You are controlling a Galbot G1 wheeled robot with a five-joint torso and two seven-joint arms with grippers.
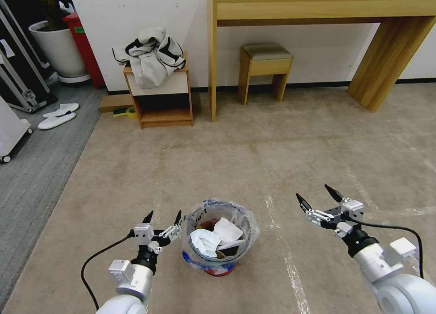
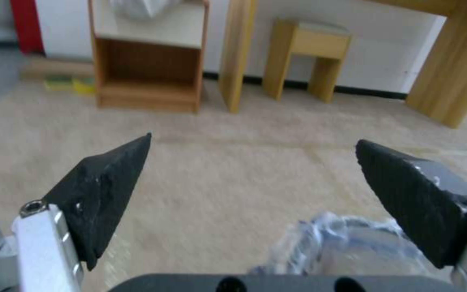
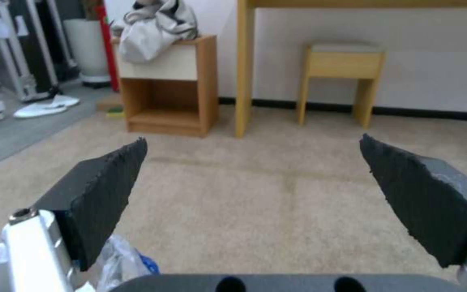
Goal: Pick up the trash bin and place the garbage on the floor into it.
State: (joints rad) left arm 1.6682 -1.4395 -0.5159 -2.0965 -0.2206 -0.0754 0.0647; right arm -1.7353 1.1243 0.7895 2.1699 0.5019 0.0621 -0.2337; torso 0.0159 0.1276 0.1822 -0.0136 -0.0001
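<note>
The small red trash bin (image 1: 221,269) stands on the beige floor (image 1: 254,159) between my two arms, lined with a crinkled clear bag. Garbage (image 1: 210,238) lies inside it: crumpled white tissues and other scraps. My left gripper (image 1: 163,215) hovers open just left of the bin's rim, holding nothing. In the left wrist view the left gripper (image 2: 253,138) is spread wide, with the bin's bag (image 2: 347,247) near one finger. My right gripper (image 1: 313,192) hangs open over bare carpet to the bin's right. The right wrist view shows the right gripper (image 3: 253,138) open and a bit of the bag (image 3: 120,259).
A small wooden cabinet (image 1: 161,100) with a grey jacket on it, a stool (image 1: 264,69) and a wooden table (image 1: 318,10) line the far wall. A tall red bin (image 1: 84,46), a white planter (image 1: 59,51) and white slippers (image 1: 56,115) sit at the left by grey carpet.
</note>
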